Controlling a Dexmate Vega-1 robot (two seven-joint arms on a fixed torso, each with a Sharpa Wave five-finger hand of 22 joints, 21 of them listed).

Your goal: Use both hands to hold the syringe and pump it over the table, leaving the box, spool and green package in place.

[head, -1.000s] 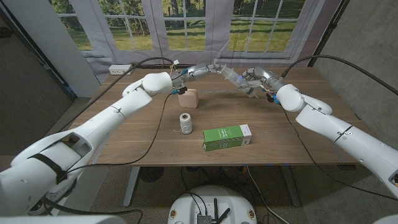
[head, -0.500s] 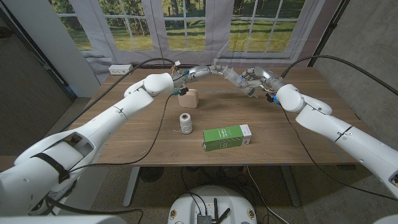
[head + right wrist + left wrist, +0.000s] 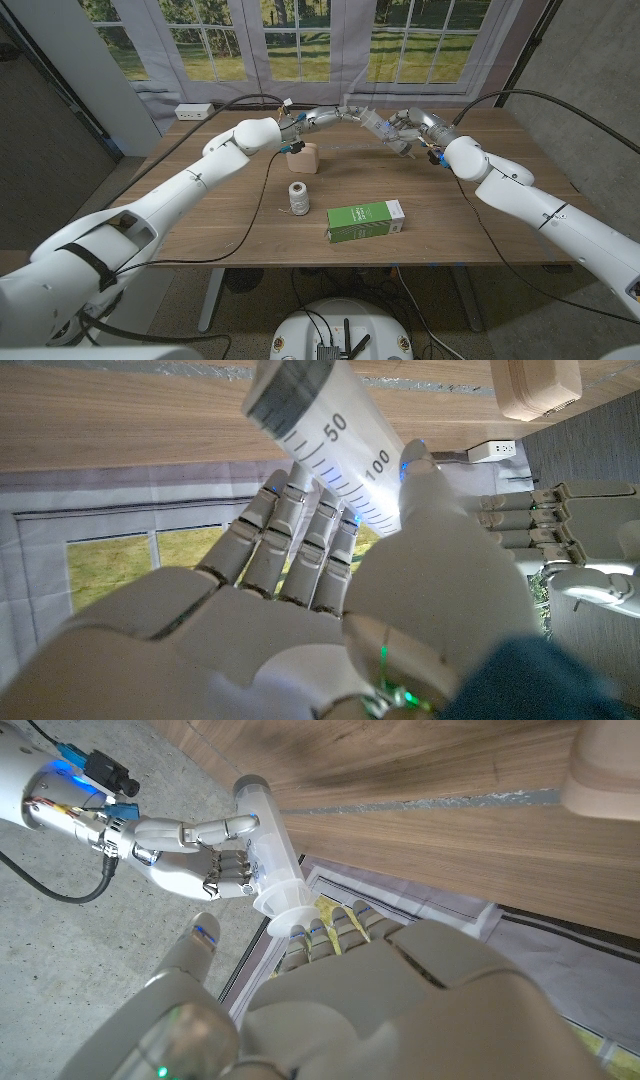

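Both hands meet high over the far side of the wooden table (image 3: 200,225), sharing a clear plastic syringe with black graduation marks (image 3: 369,121). The right hand (image 3: 408,128) wraps its fingers and thumb around the barrel; from its wrist camera the numbers 50 and 100 on the barrel (image 3: 330,445) read plainly between the fingers (image 3: 300,530) and the thumb. The left hand (image 3: 322,116) reaches in from the other side, its fingertips at the flanged plunger end. In the left wrist view that flange (image 3: 283,906) sits right against the left fingers (image 3: 320,935), but whether they actually pinch it or just press on it I cannot tell. The syringe hangs tilted in the air, clear of the tabletop, between the two wrists.

Below the left hand, a small pale pink-beige box (image 3: 302,158) stands on the table. Nearer the front edge sits an upright spool of off-white thread (image 3: 298,197), and beside it, to the right, a green and white cardboard package (image 3: 365,220) lies on its long side. A black cable (image 3: 262,205) trails across the wood past the spool.
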